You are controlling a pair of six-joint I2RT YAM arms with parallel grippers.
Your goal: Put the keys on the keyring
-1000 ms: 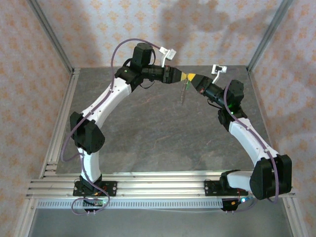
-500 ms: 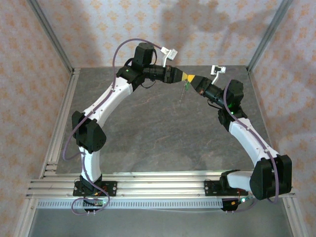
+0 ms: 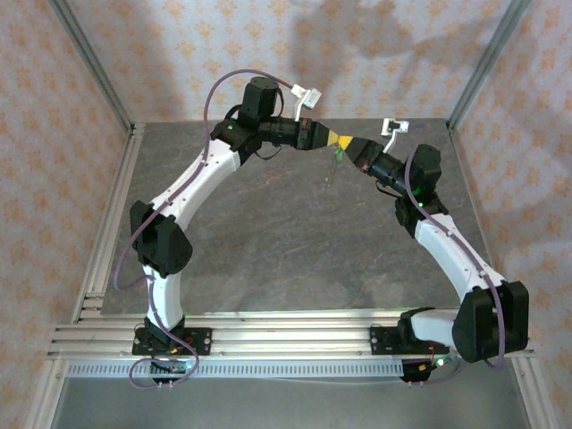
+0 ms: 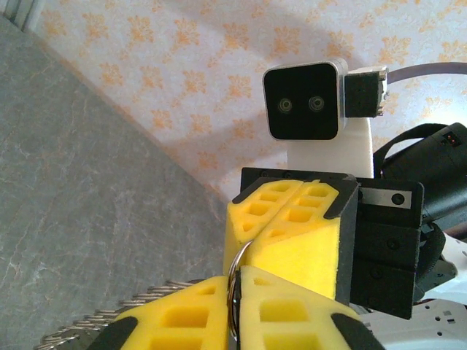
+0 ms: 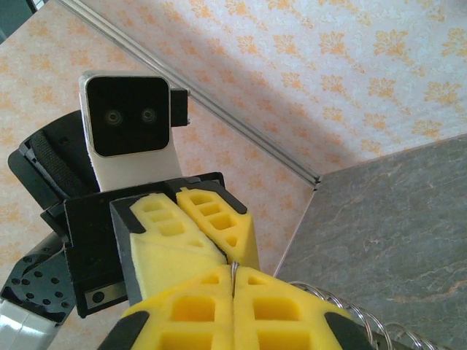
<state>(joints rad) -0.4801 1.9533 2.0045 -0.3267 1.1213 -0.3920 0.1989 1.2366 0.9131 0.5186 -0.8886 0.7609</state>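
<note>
While both arms meet nose to nose high over the counter [image 3: 268, 241], you've got the left end effector [image 3: 334, 138] still closing on a thin wire loop [image 4: 230, 288], and the right end effector [image 3: 351, 144] pinches that same loop from the opposite side, foam tips touching. The keyring [image 4: 102, 328], that bumpy coiled strand, trails off below the left fingers. In the overhead view the green-headed key [image 3: 338, 156] dangles just beneath the meeting point, well clear of the counter. Here's the danger: with one closed grip and one closing on one sliver of wire, any disagreement between the arms twists or bends it, or yanks it out of one foam seam. Loosen either side carelessly and the whole bundle may swing, or drop to the counter. And whether the key is truly threaded on, you can't tell from here, because it's too small, so letting go on faith could send it falling.
</note>
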